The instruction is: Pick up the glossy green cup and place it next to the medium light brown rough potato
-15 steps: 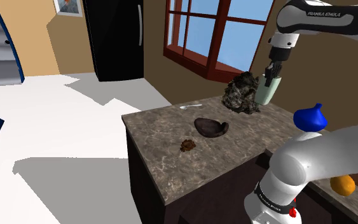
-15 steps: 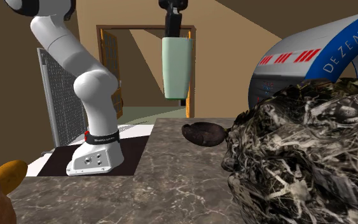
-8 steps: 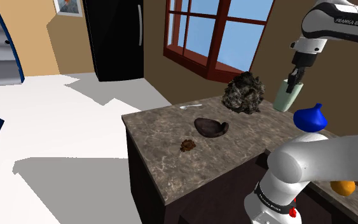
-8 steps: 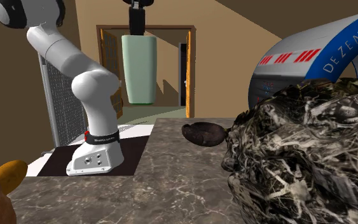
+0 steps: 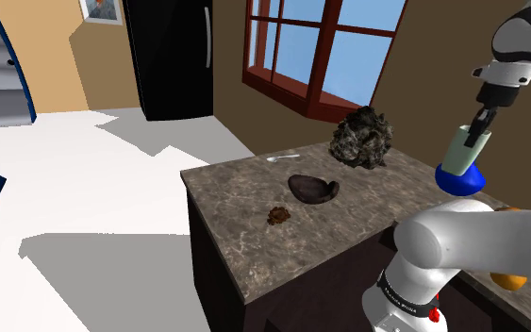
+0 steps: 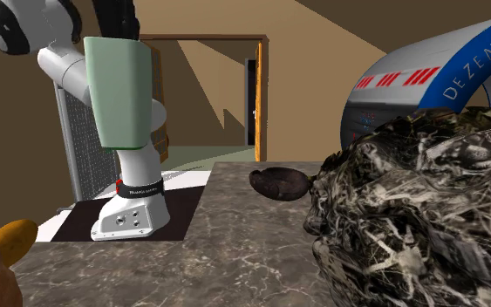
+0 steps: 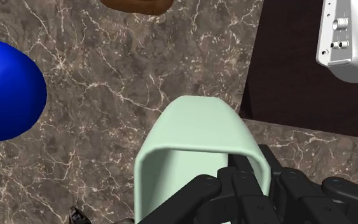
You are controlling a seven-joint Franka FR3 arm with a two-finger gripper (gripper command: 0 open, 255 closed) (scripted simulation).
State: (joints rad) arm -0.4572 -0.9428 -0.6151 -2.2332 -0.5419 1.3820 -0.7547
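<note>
Pale green cup [image 5: 463, 151] aloft between fingers [image 7: 248, 193]

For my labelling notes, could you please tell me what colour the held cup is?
The cup is plain pale green, clearest in the second exterior view.

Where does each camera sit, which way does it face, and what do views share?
Shoulder view: behind the arm's base, looking down over the counter toward a window; arm at lower right.
Second exterior view: low over the counter, facing that base.
Wrist view: on the hand, looking down; gripper clasps the pale green cup.
Shared: that cup, in all three.
</note>
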